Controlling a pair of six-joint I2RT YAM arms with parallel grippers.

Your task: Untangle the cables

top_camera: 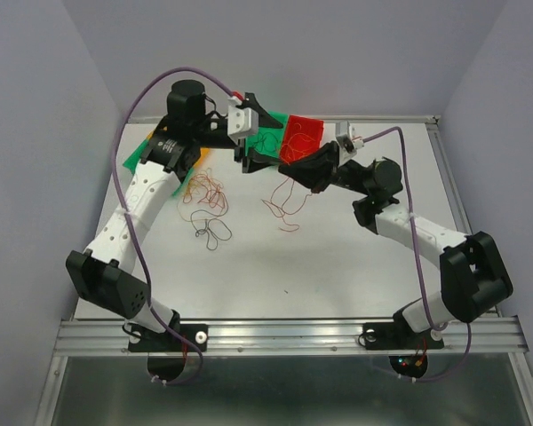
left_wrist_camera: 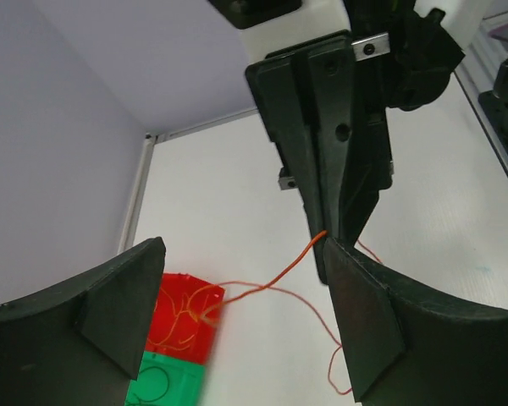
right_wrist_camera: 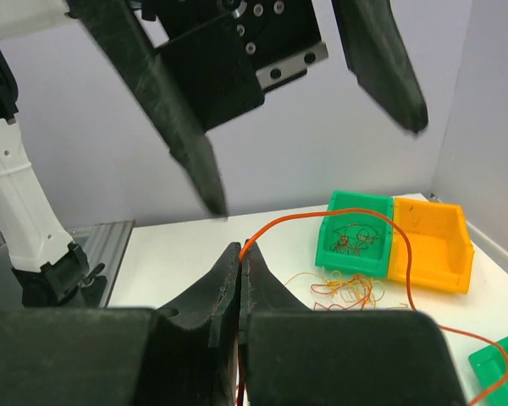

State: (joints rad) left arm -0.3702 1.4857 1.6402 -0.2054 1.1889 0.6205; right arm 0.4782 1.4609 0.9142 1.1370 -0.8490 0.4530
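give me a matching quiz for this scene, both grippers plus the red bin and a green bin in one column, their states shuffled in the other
Column one
1. left gripper
2. right gripper
3. small green plastic bin beside the orange plastic bin
4. small red plastic bin

Column two
A. thin orange wires curled in it
B. jaws wide apart
C. dark curled wires in it
D. shut on a thin orange wire

Pairs: 1-B, 2-D, 3-C, 4-A

white perforated arms point(top_camera: 131, 209), black joints point(top_camera: 466, 275), lilac cables point(top_camera: 412, 217), black pincer fingers point(left_wrist_camera: 123, 313).
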